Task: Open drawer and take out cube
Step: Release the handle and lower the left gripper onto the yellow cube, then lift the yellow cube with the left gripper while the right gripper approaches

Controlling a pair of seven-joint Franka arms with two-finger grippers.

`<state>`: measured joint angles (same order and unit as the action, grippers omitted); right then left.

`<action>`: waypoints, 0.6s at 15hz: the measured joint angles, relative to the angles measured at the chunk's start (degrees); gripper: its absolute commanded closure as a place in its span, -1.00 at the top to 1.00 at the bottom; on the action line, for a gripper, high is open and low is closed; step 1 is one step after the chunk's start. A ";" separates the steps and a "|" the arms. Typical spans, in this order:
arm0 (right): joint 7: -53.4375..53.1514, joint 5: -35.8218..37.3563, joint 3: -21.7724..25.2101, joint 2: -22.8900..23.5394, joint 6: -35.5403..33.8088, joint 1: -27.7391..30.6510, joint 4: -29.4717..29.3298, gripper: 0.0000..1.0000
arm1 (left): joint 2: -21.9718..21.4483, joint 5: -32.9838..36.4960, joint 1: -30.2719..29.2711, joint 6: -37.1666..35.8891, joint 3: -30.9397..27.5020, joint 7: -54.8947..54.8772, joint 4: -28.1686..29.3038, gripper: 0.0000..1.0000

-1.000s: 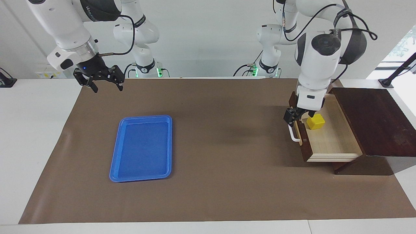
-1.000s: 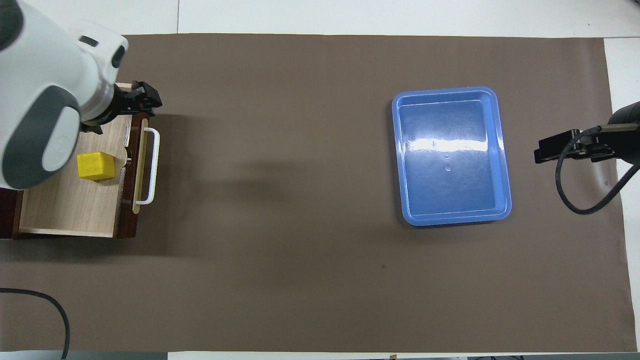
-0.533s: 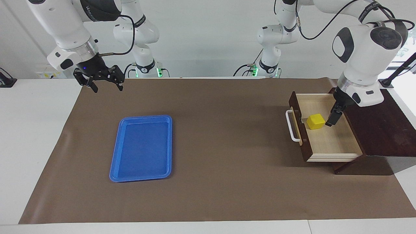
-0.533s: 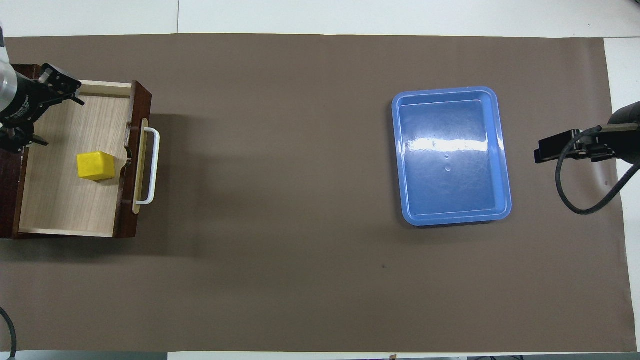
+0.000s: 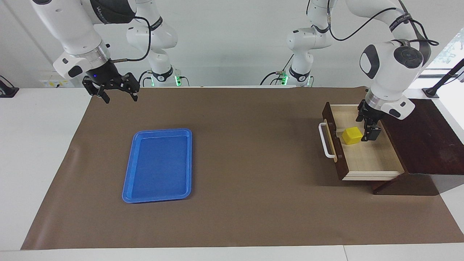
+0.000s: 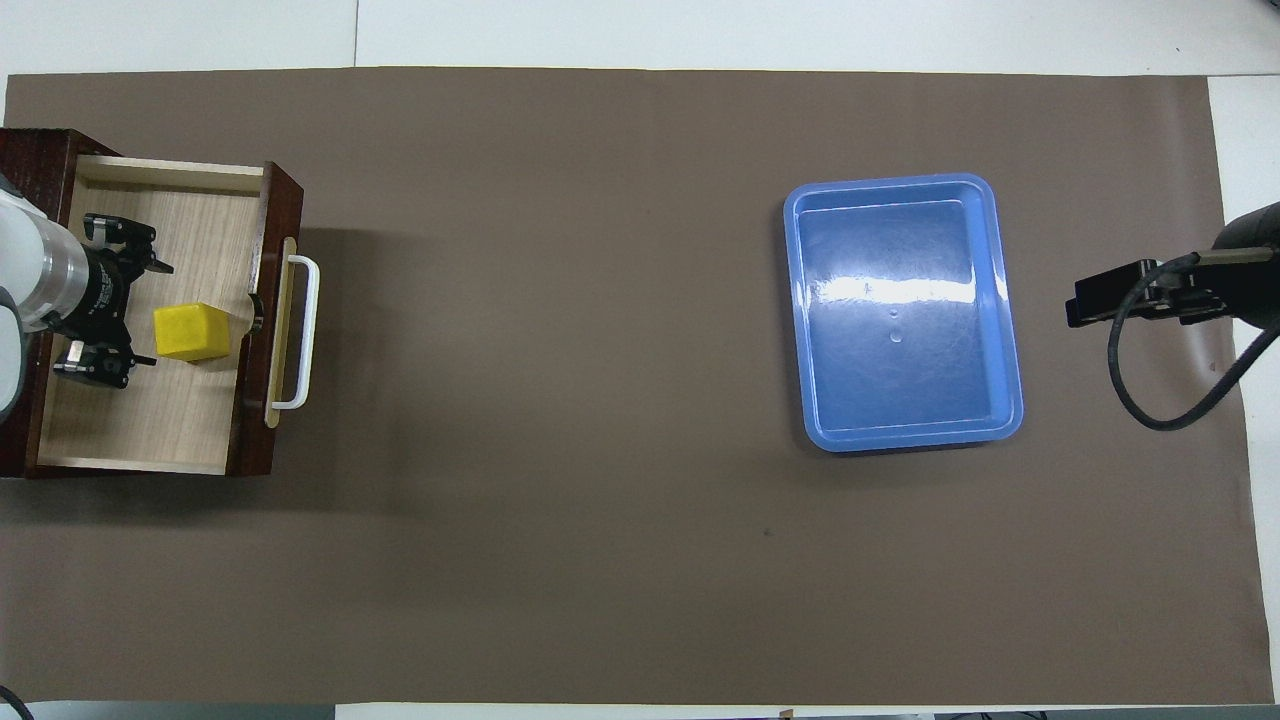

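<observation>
Facing view
Table: a brown mat (image 5: 253, 163) covers the tabletop.
Drawer: the dark wooden drawer (image 5: 366, 163) stands pulled out of its dark box (image 5: 420, 137) at the left arm's end of the table, its pale wood floor showing, white handle (image 5: 325, 140) on the front.
Cube: the yellow cube (image 5: 352, 135) sits on the drawer floor, close to the drawer front.
Left gripper: the left gripper (image 5: 369, 125) hangs above the open drawer, higher than the cube and a little toward the box; fingers spread apart, holding nothing.
Right gripper: the right gripper (image 5: 117, 95) hovers over the mat's edge at the right arm's end, waiting; fingers spread, holding nothing.
Tray: a flat blue tray (image 5: 158, 165) lies on the mat toward the right arm's end, well apart from the drawer.

Overhead view
Drawer: the drawer (image 6: 150, 430) is open at the left arm's end, handle (image 6: 300, 333) facing the middle of the table.
Cube: the cube (image 6: 192, 331) rests in the drawer near its front wall.
Left gripper: the left gripper (image 6: 125, 305) points at the cube with one fingertip to each side of the cube's line, not touching it.
Right gripper: only part of the right gripper (image 6: 1140, 293) shows at the mat's edge.
Tray: the tray (image 6: 905, 310) lies on the mat.
</observation>
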<state>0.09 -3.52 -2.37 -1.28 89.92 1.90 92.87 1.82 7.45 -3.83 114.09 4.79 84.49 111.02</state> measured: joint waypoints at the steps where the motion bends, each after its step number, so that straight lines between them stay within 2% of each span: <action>1: 0.00 0.00 -0.03 0.00 0.00 0.00 0.00 1.00 | -0.15 0.00 -0.19 0.54 0.01 1.35 1.01 1.00; 5: -0.59 0.00 -0.16 0.00 -0.05 0.00 0.14 1.00 | -0.16 0.00 -1.74 7.27 -0.06 6.44 4.97 1.00; 6: -1.91 -0.01 -0.44 -0.01 -0.09 0.00 0.27 1.00 | -0.15 0.00 -1.97 8.93 -0.07 6.81 6.22 0.75; 8: -6.53 -0.28 -1.64 -0.04 -0.11 -0.02 0.75 1.00 | -0.15 -0.01 -2.04 10.57 -0.05 7.70 7.82 -0.14; 9: -9.31 -1.06 -2.35 -0.08 -0.11 -0.03 1.13 1.00 | -0.15 -0.02 -2.03 10.92 0.00 8.37 8.05 -0.70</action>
<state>-9.21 -4.58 -4.71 -1.36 89.80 1.87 94.00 1.67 7.43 -5.86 125.01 4.79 92.85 119.07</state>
